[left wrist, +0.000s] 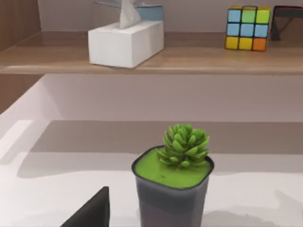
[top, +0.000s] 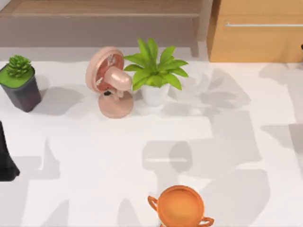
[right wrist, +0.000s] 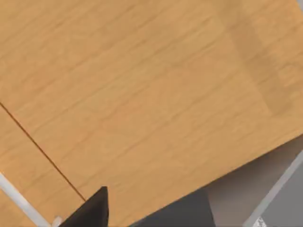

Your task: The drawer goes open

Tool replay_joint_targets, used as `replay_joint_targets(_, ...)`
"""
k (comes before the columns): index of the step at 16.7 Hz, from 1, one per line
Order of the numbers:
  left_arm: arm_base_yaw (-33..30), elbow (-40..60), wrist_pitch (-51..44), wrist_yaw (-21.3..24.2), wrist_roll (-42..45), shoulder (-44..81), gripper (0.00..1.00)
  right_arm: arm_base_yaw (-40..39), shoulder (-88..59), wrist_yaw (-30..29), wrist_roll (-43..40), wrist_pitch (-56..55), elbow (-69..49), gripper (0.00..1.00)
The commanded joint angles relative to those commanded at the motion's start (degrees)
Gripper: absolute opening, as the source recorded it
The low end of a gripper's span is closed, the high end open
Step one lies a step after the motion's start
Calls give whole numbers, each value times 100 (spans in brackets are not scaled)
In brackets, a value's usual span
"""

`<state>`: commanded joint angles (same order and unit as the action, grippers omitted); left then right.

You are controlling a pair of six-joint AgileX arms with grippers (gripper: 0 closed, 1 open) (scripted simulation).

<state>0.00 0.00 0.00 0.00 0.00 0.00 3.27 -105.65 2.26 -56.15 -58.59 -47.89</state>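
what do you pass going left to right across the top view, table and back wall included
left arm → dark succulent pot → pink fan → leafy plant in a white pot → orange cup → the drawer

No text, label, brand, number or sign can be read on anything here. The white tissue box (left wrist: 125,42), on the shelf well beyond the left gripper (left wrist: 90,213), has plain faces. The colour cube (left wrist: 247,27) farther along the same shelf carries only blank coloured squares. The drawer (top: 258,30) close in front of the right gripper (right wrist: 90,210) is bare wood grain. The dark pot (left wrist: 171,196) just beside the left gripper may carry a faint mark, but none is legible.
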Motion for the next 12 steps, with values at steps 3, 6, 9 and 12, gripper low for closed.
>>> replay_joint_targets(3, 0, 0, 0, 0, 0, 0, 100, -596, -997, -610, -1587, -680, -313, 100)
replay_joint_targets(6, 0, 0, 0, 0, 0, 0, 100, -1053, -1741, -1109, -2687, -1184, -513, 100)
replay_joint_targets(9, 0, 0, 0, 0, 0, 0, 100, -1306, -2159, -1401, -3240, -1461, -611, 100)
replay_joint_targets(12, 0, 0, 0, 0, 0, 0, 100, -1339, -2216, -1442, -3311, -1497, -622, 100)
